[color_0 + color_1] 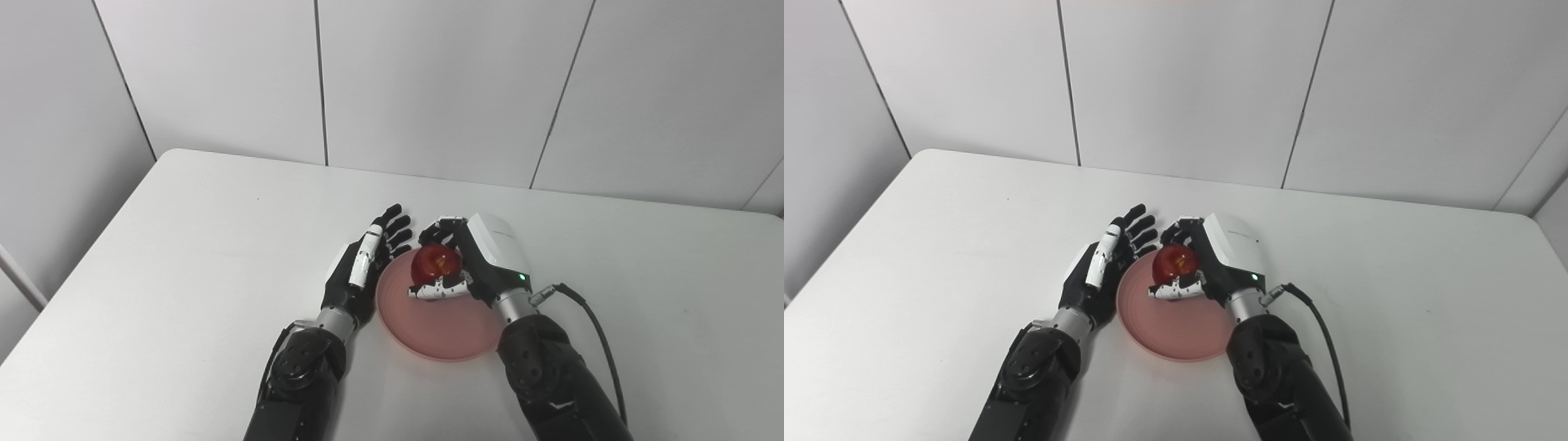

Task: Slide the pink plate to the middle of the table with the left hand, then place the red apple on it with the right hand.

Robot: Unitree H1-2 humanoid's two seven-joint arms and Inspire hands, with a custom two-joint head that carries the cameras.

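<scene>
A pink plate [441, 327] lies on the white table near the front middle. Over its far part is a red apple [435, 264], with my right hand [474, 263] shut on it, fingers behind and thumb in front. I cannot tell whether the apple touches the plate. My left hand [361, 266] stands open on edge beside the plate's left rim, fingers stretched forward, holding nothing. In the right eye view the apple [1176, 264] and plate [1182, 327] appear the same way.
The white table [184, 245] reaches to a panelled grey wall at the back. A black cable [597, 331] runs from my right wrist over the table to the right.
</scene>
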